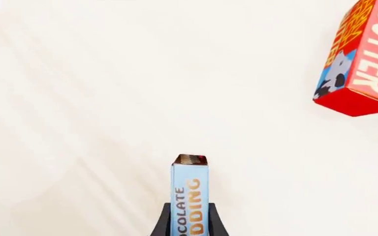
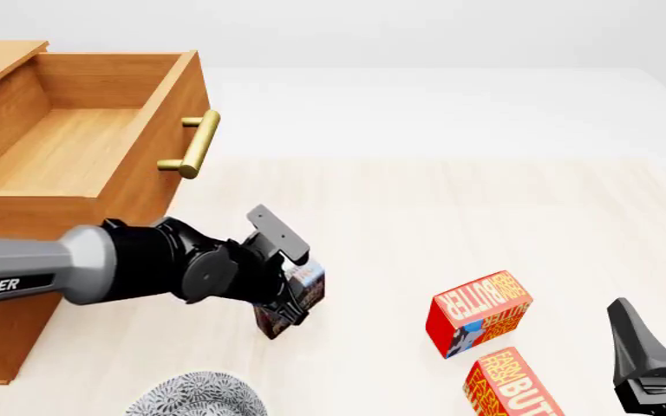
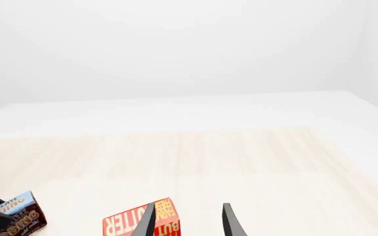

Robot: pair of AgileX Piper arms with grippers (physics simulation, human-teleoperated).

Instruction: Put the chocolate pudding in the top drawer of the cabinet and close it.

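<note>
The chocolate pudding (image 2: 291,299) sits clamped edge-on in my left claw (image 2: 289,305), low over the table (image 2: 426,208) near the cabinet's front corner; in my left wrist view the thin box (image 1: 190,196) stands up between the two dark fingers (image 1: 161,223), its light-blue face lettered and its brown end uppermost; so I judge the pick-up step done, though I cannot tell whether the box is clear of the table or just resting on it.

The top drawer (image 2: 79,143) is to the left and farther off, already pulled out, its wooden floor bare as far as I can see, its brass handle (image 2: 198,145) facing right; the cabinet (image 2: 9,260) stands below and behind it at the left edge; opening, then, also looks done.

What is left, as I judge it: raise the pudding above the drawer's front wall, carry it left and far over the opening, let it go inside, then push the drawer shut.

My right claw (image 2: 661,334) hangs at the near right with its fingers spread and nothing between them; two red-orange butter boxes (image 2: 478,324) lie just left of it, well apart from the pudding; a grey patterned object (image 2: 194,394) shows at the near edge, below my left arm.
</note>
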